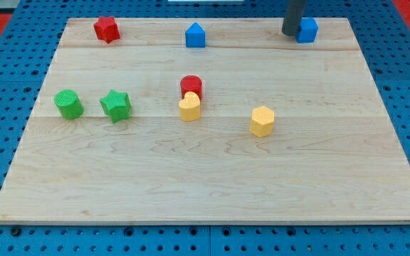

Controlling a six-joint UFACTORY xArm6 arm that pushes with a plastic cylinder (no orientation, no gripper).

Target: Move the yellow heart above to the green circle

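Observation:
The yellow heart lies near the board's middle, touching the red cylinder just above it. The green circle stands at the view's left, with the green star right beside it. My tip is at the view's top right, against the left side of a blue block, far from the yellow heart.
A red star sits at the top left, and a blue house-shaped block at the top middle. A yellow hexagon lies right of centre. The wooden board rests on a blue perforated surface.

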